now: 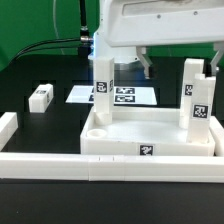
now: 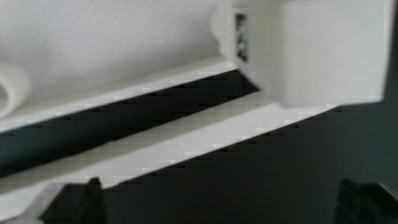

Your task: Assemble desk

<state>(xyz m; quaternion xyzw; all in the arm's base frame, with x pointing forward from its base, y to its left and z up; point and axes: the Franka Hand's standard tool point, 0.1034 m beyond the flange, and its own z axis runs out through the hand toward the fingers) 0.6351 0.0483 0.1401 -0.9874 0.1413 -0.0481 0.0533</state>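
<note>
1. Border rail (image 1: 100, 166): long white bar across the front of the exterior view, lying on the black tabletop (image 1: 40, 125). A short upright end piece (image 1: 8, 128) stands at the exterior view's left.

2. Desk slab (image 1: 150, 135): large white tray-like piece with a raised rim, just behind the rail, with a clear gap between them. A black-and-white tag (image 1: 146, 151) shows on its front rim. A round socket (image 1: 97, 130) sits in its near corner on the exterior view's left.

3. Leg, right (image 1: 196, 100): white tagged block standing upright at the slab's corner on the exterior view's right.

4. Leg, left (image 1: 103, 85): white tagged block, upright at the slab's rear corner on the exterior view's left. Whether it is seated cannot be told.

5. Loose leg (image 1: 41, 96): short white tagged block lying flat on the tabletop, well apart from the slab, toward the exterior view's left.

6. Marker board (image 1: 125, 96): thin flat white sheet of tags behind the slab.

7. Claw (image 2: 217, 200): above the slab's front, fingers spread wide apart, holding nothing. In the wrist view both dark fingertips (image 2: 73, 200) frame the slab's white rim (image 2: 169, 140) and a blurred white block (image 2: 311, 50).
</note>
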